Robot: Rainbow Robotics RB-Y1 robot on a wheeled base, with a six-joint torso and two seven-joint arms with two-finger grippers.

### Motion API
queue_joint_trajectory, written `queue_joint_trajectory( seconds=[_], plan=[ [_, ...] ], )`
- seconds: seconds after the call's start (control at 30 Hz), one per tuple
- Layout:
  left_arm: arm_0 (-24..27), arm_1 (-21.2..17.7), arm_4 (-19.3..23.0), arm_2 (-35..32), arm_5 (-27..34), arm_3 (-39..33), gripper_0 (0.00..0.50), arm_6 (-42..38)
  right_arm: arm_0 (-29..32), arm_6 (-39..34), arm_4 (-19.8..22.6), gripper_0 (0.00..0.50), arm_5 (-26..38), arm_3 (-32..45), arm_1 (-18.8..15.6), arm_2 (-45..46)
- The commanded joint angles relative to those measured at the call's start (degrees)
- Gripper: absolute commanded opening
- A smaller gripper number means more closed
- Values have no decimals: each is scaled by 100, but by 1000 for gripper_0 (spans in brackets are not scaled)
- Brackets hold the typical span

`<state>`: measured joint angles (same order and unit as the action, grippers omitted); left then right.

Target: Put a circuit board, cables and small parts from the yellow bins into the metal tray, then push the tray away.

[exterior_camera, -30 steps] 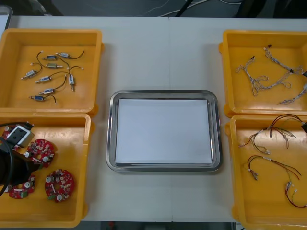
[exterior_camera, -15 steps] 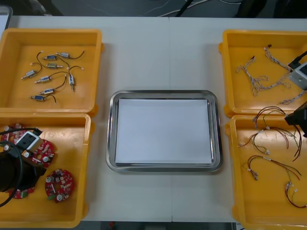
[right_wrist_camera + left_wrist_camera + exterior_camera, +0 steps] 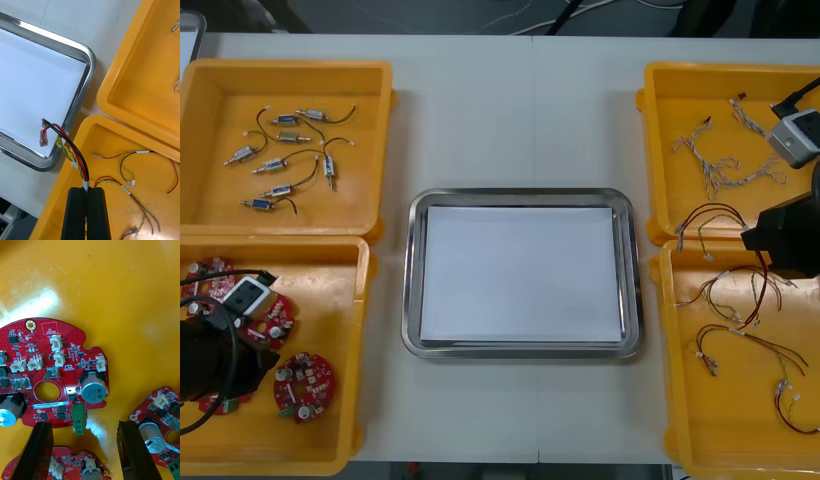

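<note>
Light table (image 3: 510,120) carried four yellow bins around a metal tray (image 3: 520,197) with a white inside. Nearest on the left, the left gripper (image 3: 84,426) sat low in the near-left bin (image 3: 363,300). Its fingers were spread wide either side of the edge of a round red circuit board (image 3: 48,375), with nothing clamped. A white label strip and printed marks on the board were small but partly readable. More boards (image 3: 303,385) lay close alongside, leaving little room beside the fingers. Nearest on the right, the right gripper (image 3: 87,192) stood over the far rim of the near-right bin (image 3: 667,330). Its fingers were pressed together on a red and yellow cable (image 3: 71,146) that also had a black strand, and the loop hung near the tray's right rim. In the right wrist view its red end showed over the tray's corner; contact could not be told. Other red and yellow cables (image 3: 740,340) lay in that bin. Strips of table showed between tray and bins. Farther off were small metal parts (image 3: 280,150) in the far-left bin (image 3: 385,140) and twisted blue and white cables (image 3: 725,165) in the far-right bin (image 3: 650,150). A wide stretch of table ran beyond the tray.
</note>
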<state>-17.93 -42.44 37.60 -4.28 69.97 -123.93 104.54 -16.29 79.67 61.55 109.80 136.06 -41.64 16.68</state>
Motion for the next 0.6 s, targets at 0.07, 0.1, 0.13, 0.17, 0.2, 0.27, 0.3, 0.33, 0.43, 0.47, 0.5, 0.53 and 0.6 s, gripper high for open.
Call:
queue_joint_trajectory(
  seconds=[0.07, 0.1, 0.13, 0.17, 0.2, 0.27, 0.3, 0.33, 0.43, 0.47, 0.5, 0.53, 0.6],
  plan=[
    [228, 201, -138, 76, 113, 27, 500, -153, -50, -355, -29, 0, 20, 342, 6, -156],
    [255, 210, -165, 103, 113, 71, 500, -153, -15, -373, -37, 0, 20, 377, -29, -156],
    [281, 210, -182, 129, 105, 106, 500, -153, 21, -390, -55, 0, 20, 412, -46, -156],
    [299, 210, -200, 138, 96, 124, 500, -162, 38, -390, -73, 0, 20, 421, -64, -156],
    [316, 219, -235, 173, 78, 150, 500, -162, 73, -408, -81, 0, 20, 430, -99, -156],
    [316, 228, -261, 182, 61, 168, 493, -162, 117, -417, -108, 0, 20, 456, -152, -156],
    [316, 237, -279, 191, 61, 177, 491, -153, 144, -426, -116, 0, 20, 456, -187, -148],
    [316, 237, -288, 200, 61, 177, 486, -162, 170, -434, -116, 0, 20, 456, -213, -156],
    [325, 237, -314, 217, 61, 203, 467, -162, 205, -452, -116, 0, 20, 456, -292, -156],
    [316, 237, -314, 226, 52, 212, 454, -162, 223, -461, -116, 0, 20, 456, -328, -156],
    [316, 245, -314, 226, 61, 220, 451, -153, 223, -461, -116, 0, 20, 465, -345, -156],
    [316, 245, -323, 235, 52, 229, 443, -162, 249, -461, -116, 0, 20, 456, -371, -156],
    [325, 245, -341, 235, 52, 229, 393, -162, 275, -470, -108, 0, 20, 456, -415, -156]
  ],
)
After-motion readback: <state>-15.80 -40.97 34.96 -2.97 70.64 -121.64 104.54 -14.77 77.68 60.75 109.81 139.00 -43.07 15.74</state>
